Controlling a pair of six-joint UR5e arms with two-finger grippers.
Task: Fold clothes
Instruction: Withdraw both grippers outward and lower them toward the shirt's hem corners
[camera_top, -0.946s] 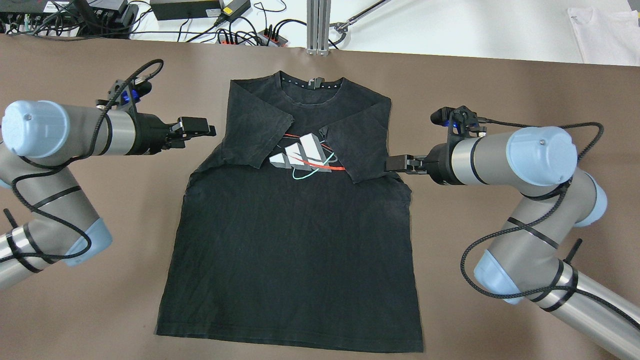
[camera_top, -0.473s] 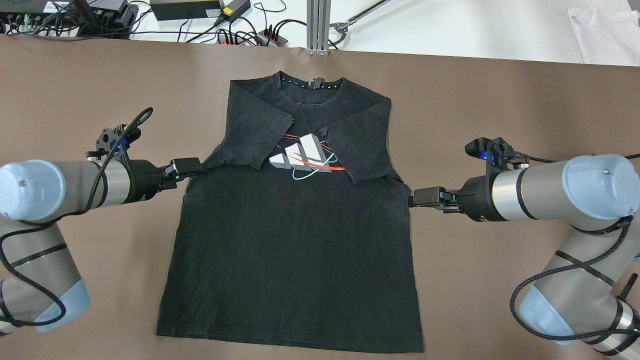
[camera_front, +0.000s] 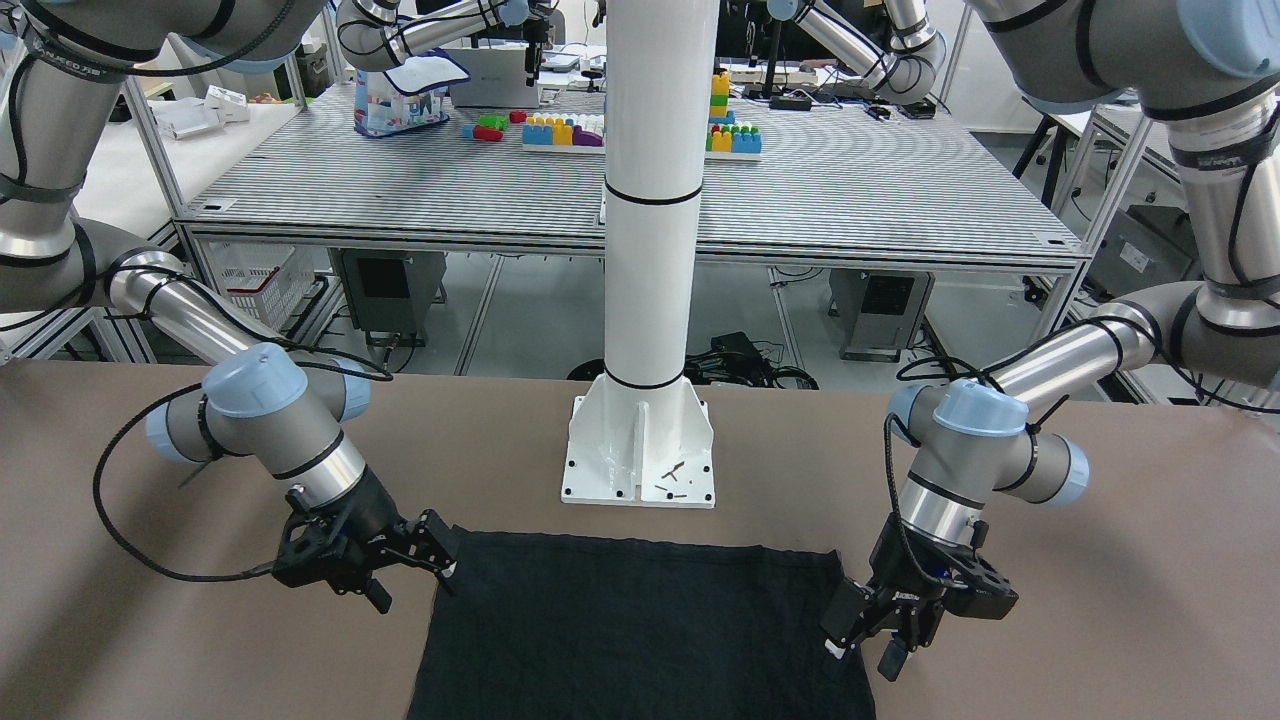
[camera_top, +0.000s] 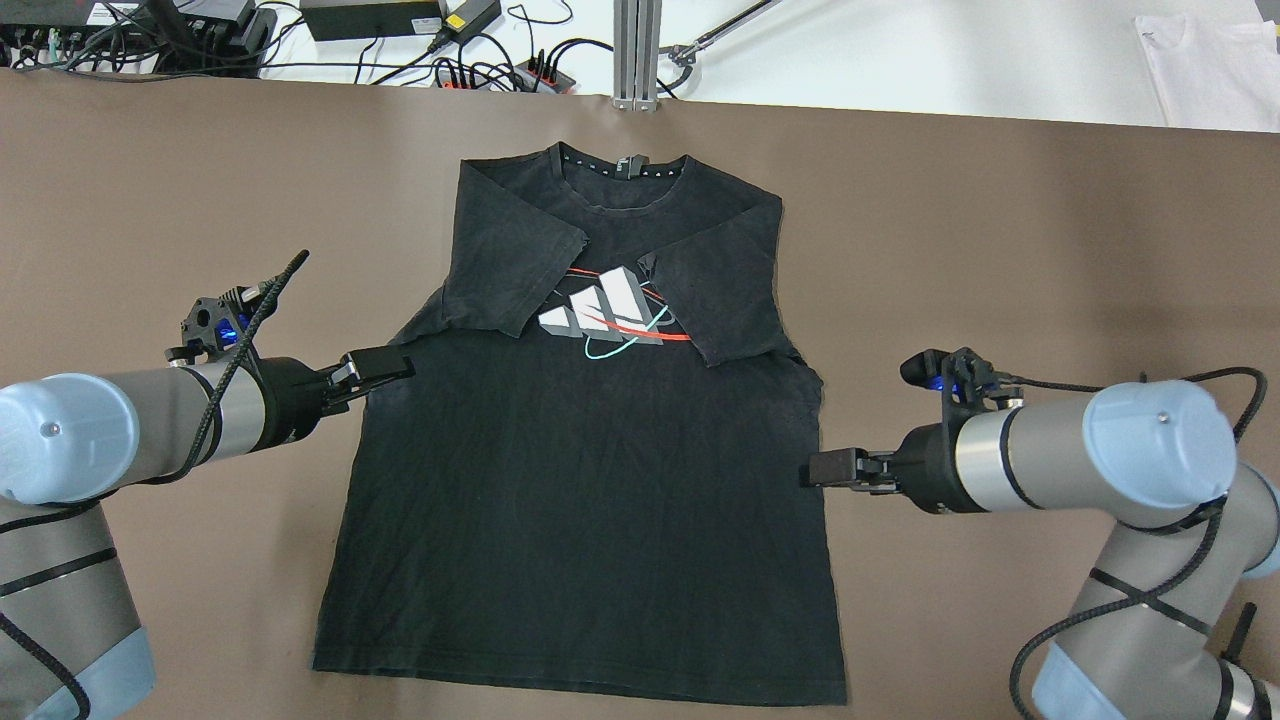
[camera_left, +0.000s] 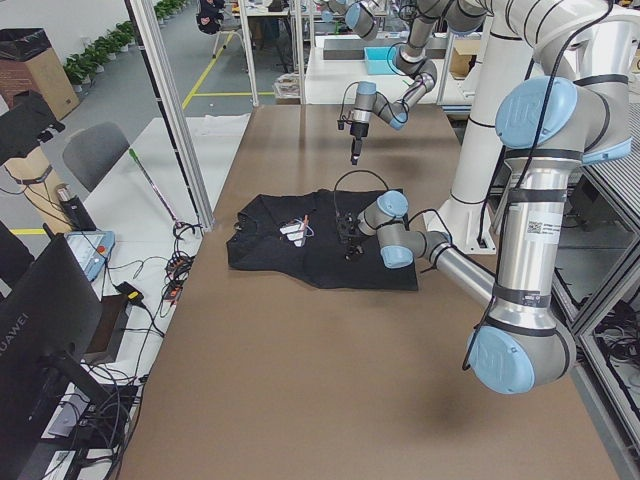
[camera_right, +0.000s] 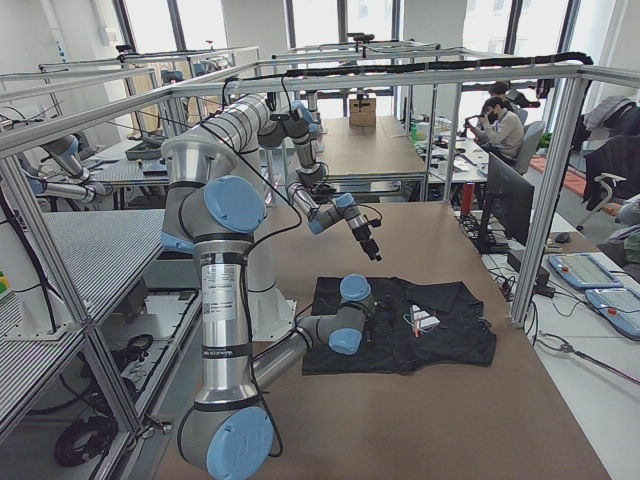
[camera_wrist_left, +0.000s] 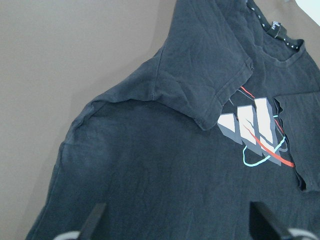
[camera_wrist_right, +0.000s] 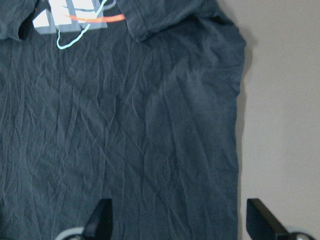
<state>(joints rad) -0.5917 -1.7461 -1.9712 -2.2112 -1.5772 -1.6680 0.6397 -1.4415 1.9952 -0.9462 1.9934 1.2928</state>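
Observation:
A black T-shirt (camera_top: 580, 520) with a grey, red and teal chest print lies flat on the brown table, collar at the far side, both sleeves folded in over the chest. It also shows in the front view (camera_front: 640, 630) and in both wrist views (camera_wrist_left: 150, 175) (camera_wrist_right: 125, 125). My left gripper (camera_top: 385, 365) is open and empty at the shirt's left edge, just below the folded sleeve. My right gripper (camera_top: 825, 468) is open and empty at the shirt's right edge, near mid-length. In the wrist views both gripper's fingers (camera_wrist_left: 95, 220) (camera_wrist_right: 260, 217) stand wide apart above the fabric.
The white pole's base (camera_front: 640, 450) stands on the table behind the shirt's hem. Cables and power strips (camera_top: 480, 60) and an aluminium post (camera_top: 635, 50) lie past the table's far edge. A white cloth (camera_top: 1210, 70) lies far right.
Both arms have moved back toward the robot along the shirt's sides. The left gripper moved down along the shirt's edge; the right one slid from the sleeve to mid-side. The shirt has not moved.

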